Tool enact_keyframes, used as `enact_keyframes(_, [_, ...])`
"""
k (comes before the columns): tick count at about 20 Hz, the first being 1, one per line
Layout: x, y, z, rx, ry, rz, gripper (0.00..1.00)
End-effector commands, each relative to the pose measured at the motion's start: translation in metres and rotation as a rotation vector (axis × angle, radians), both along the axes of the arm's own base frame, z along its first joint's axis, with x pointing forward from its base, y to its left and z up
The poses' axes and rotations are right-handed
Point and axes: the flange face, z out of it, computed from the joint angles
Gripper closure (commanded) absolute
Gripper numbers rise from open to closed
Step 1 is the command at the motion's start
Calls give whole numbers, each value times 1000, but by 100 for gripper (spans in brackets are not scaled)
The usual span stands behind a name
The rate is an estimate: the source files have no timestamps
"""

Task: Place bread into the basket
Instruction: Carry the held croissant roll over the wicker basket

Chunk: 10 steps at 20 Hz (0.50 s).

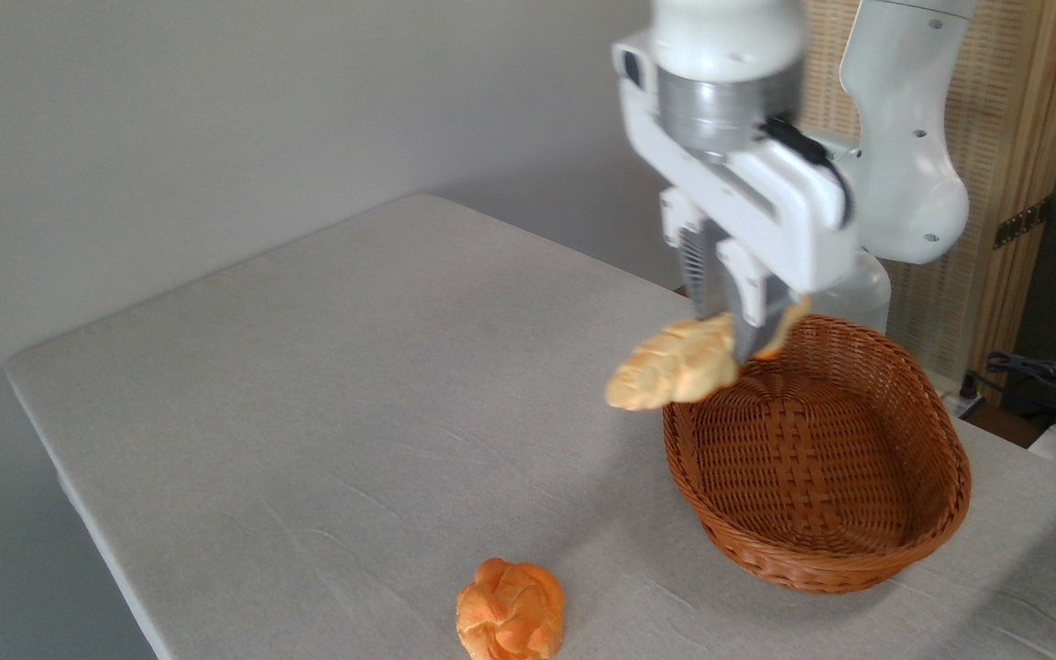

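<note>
Grey cloth covers the counter (326,385), which stands against a plain pale wall; a slatted wooden panel and some cables show at the right edge. Over the far left rim of the basket (913,541) hangs the white arm, its pincer (748,339) pointing down and closed on the bread (675,367). This pale braided loaf is held near its middle, so one half sticks out to the left, tilted slightly downward, clear of the counter and above the wicker. Its left tip lies outside the basket's outline; the gripped middle sits over the rim. A small piece of orange-yellow shows behind the fingers, probably the loaf's other end, though this cannot be settled. The basket is an oval of brown weave with a low flared edge, and nothing lies in it. Near the front edge of the counter, well apart from both, rests a round, darker orange bun (510,611), which plays no part here.

Step in hand: carrying the loaf over the basket for release. To do it well, the arm would best travel further right and toward the viewer until the whole loaf, overhanging tip included, lies above the woven floor. Lowering before letting go should keep the loaf from bouncing or tipping over the rim. An early release here risks the left end catching the edge and rolling onto the cloth.
</note>
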Motion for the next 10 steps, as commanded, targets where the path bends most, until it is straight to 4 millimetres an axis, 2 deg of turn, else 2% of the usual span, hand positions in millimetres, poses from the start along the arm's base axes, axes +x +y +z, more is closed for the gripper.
enact_keyframes(1, [-6, 0, -12, 43, 41, -223, 54])
enact_keyframes(4, [-12, 5, -28, 41, 87, -383, 45])
enact_keyframes(6, [-15, 10, -37, 59, 120, -435, 43])
enact_keyframes(7, [-18, 16, -40, 50, 122, -450, 35])
enact_keyframes(8, [-18, 19, -40, 44, 117, -464, 17])
enact_keyframes(9, [-17, 19, -41, 45, 114, -464, 2])
enact_keyframes(10, [-17, 19, -41, 45, 114, -464, 0])
